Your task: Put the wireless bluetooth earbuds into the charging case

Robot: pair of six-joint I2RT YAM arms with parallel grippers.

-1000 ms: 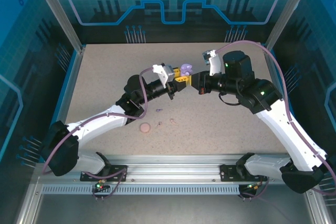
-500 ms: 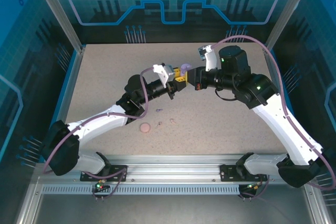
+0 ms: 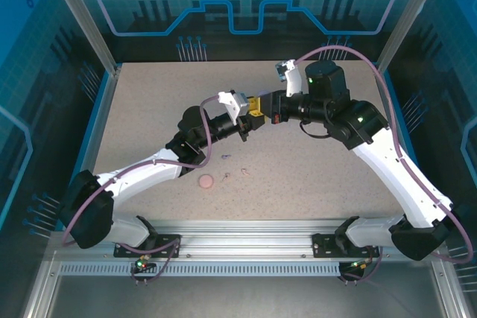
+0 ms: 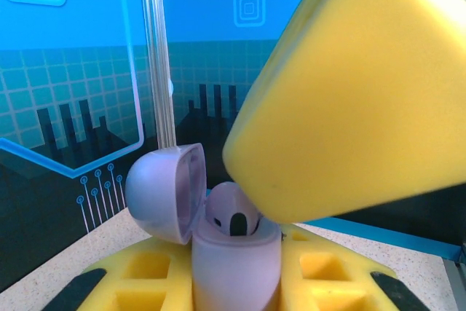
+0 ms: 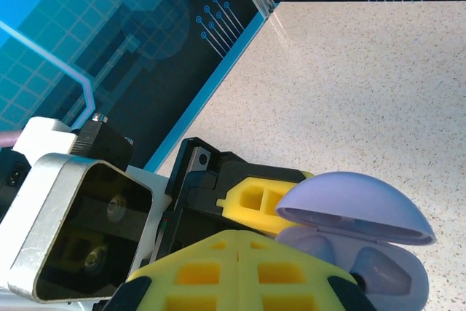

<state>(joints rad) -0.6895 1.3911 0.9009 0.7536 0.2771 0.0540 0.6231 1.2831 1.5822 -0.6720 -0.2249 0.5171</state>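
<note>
The danger I see is a sideways shove; the right fingers (image 5: 240, 256) press on a small part with a blunt yellow tip, and if the push is not in line with the socket, the earbud (image 4: 231, 213) may cock over, spring out and drop to the desk (image 3: 149, 109). The same push could twist the lavender case (image 4: 237, 267) in its hold, since it is gripped low on its body and seems to be held off the desk. The lid (image 4: 164, 194) stands open close beside the tip, so a careless pull back might knock it shut on a half-seated earbud.

The left fingers (image 3: 252, 113) pinch the lavender case from both sides, with its opening turned towards the other arm. The right fingers are pressed together; I cannot tell whether they nip anything at the very tip. Their tip rests against the earbud, which sits in the mouth of the case, rounded head showing, not plainly home. The two sets of fingers meet almost nose to nose over the middle of the desk.

Nearer the arms, well apart from all this, lie three loose earbuds (image 3: 244, 173), mere specks, with a closed pink case (image 3: 206, 181) just beside them.
</note>
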